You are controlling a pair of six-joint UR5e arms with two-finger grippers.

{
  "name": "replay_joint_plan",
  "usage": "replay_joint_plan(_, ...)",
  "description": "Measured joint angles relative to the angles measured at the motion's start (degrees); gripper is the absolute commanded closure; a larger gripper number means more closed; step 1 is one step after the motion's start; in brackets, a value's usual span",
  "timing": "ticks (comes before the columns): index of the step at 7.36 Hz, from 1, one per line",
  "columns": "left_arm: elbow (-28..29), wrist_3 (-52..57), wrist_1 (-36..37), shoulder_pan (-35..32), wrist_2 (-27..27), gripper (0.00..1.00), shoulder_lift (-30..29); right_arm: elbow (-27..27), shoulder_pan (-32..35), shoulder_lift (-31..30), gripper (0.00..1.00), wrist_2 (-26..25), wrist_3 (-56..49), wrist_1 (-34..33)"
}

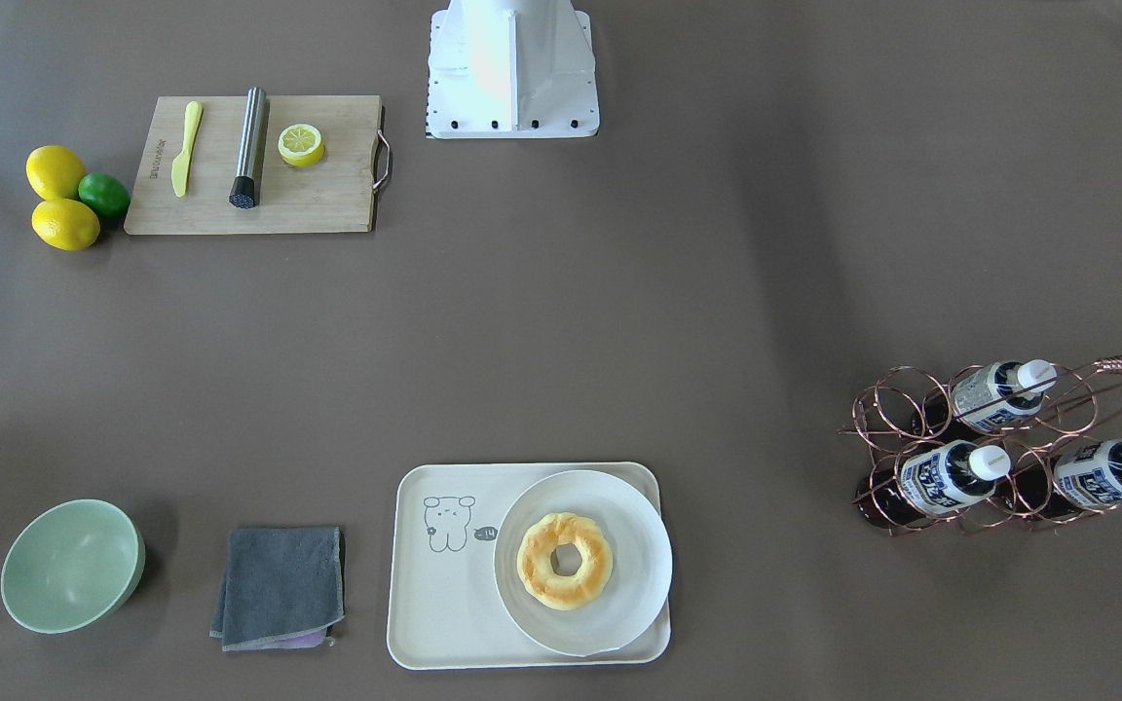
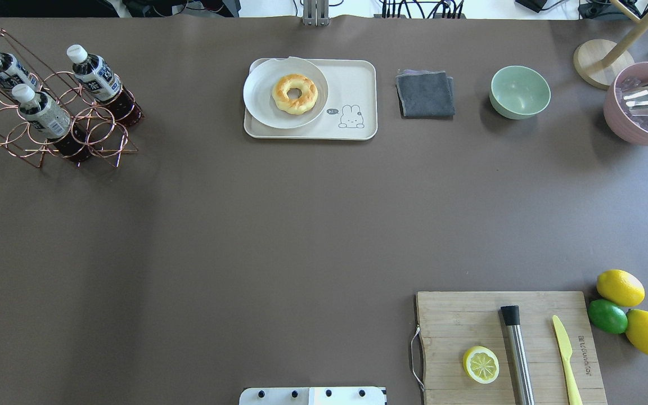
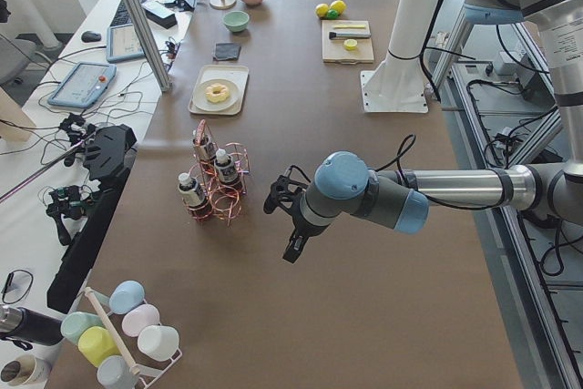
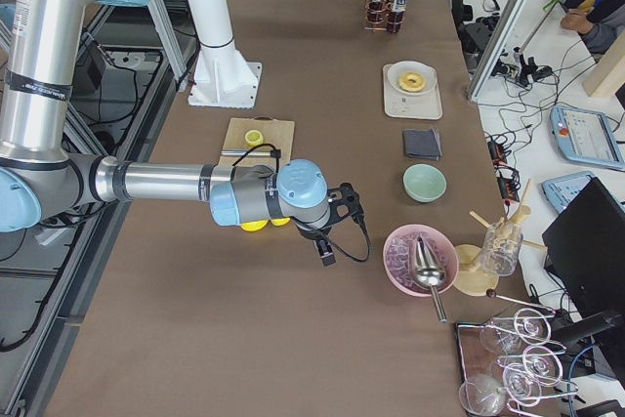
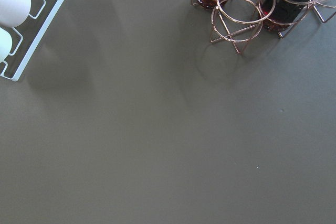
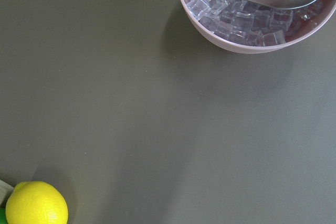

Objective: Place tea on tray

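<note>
Three tea bottles with white caps lean in a copper wire rack at the table's far left end, also in the overhead view. The cream tray with a cartoon drawing lies at the far edge and carries a white plate with a doughnut. My left gripper hangs over bare table beside the rack, in the left side view only. My right gripper hangs near the lemons, in the right side view only. I cannot tell whether either is open or shut.
A grey cloth, a green bowl and a pink ice bowl with a scoop line the far edge. A cutting board with half lemon, steel muddler and yellow knife sits near the base, with lemons and a lime beside it.
</note>
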Motion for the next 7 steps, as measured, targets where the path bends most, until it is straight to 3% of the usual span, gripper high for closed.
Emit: replay_joint_plan(7,0.7,0.1,-2.3,-0.1,-0.1,0.02,0.2,0.0,0.0,-0.1,0.0,0.1,0.1,0.1)
